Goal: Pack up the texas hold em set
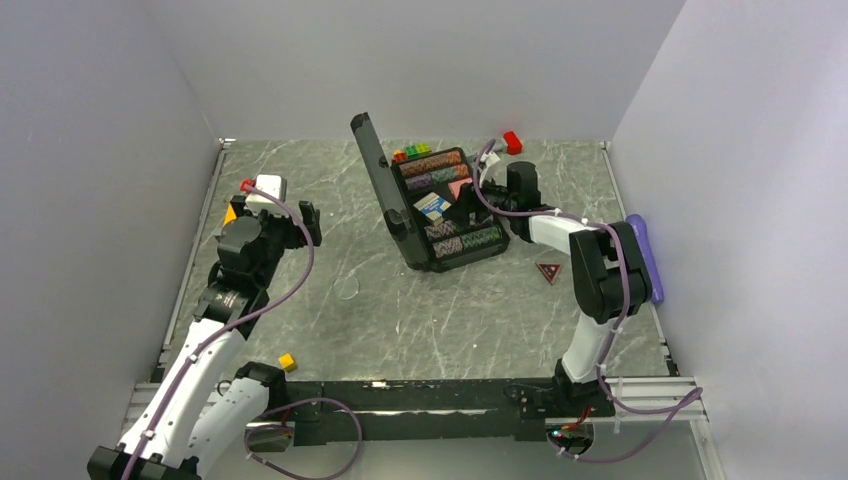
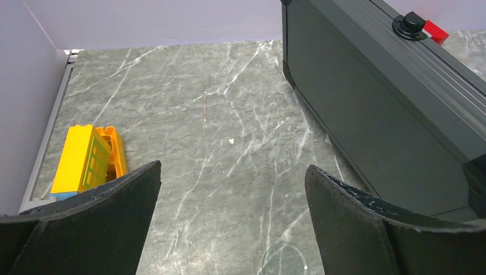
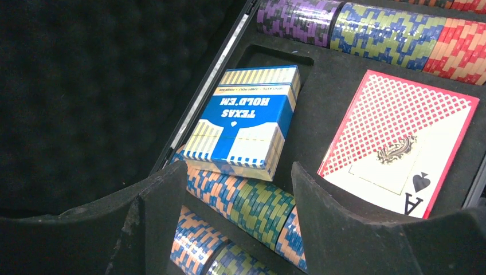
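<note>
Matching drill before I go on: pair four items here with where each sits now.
1 blue deck
2 red-backed deck
3 triangular marker
4 yellow cube

A on the table, near edge, left
B in the case, one end over a chip row
C on the table, right of the case
D in the case, side away from the lid

Pairs: 1-B, 2-D, 3-C, 4-A

Robot lab test cell

Plain pale walls (image 1: 90,200) box in a grey marble-patterned tabletop (image 1: 400,320) on the left, far and right. At its near edge, a left arm (image 1: 215,340) and a right arm (image 1: 590,270) are bolted to an aluminium rail (image 1: 650,386), trailing purple cables (image 1: 310,258).
</note>
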Motion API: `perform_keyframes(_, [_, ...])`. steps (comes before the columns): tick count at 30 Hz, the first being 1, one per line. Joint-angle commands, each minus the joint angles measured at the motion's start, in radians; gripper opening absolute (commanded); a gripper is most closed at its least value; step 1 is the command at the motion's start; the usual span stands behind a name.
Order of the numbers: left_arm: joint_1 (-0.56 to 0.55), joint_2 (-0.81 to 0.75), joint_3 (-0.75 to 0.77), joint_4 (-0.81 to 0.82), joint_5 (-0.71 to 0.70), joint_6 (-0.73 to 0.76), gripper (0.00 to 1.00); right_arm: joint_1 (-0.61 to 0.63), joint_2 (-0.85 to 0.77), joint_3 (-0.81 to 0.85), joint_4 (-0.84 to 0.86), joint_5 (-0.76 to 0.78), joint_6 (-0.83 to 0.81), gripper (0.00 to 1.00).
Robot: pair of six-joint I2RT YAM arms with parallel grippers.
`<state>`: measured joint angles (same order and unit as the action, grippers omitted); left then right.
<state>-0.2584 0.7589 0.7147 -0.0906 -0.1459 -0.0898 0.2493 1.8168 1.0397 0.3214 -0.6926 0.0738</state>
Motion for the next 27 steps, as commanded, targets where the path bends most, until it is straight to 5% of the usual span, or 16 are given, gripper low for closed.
perform_keyframes(1, [0.004, 0.007, 0.037, 0.025, 0.014, 0.013, 0.99, 0.0, 0.033, 0.066, -0.004, -0.063, -0.043, 0.7])
perform_keyframes(6, [0.004, 0.017, 0.038, 0.025, 0.016, 0.012, 0.99, 0.041, 0.059, 0.1, -0.036, -0.065, -0.042, 0.66])
perform_keyframes(27, [0.004, 0.02, 0.038, 0.022, 0.009, 0.012, 0.99, 0.218, 0.057, 0.134, -0.156, 0.364, -0.052, 0.67])
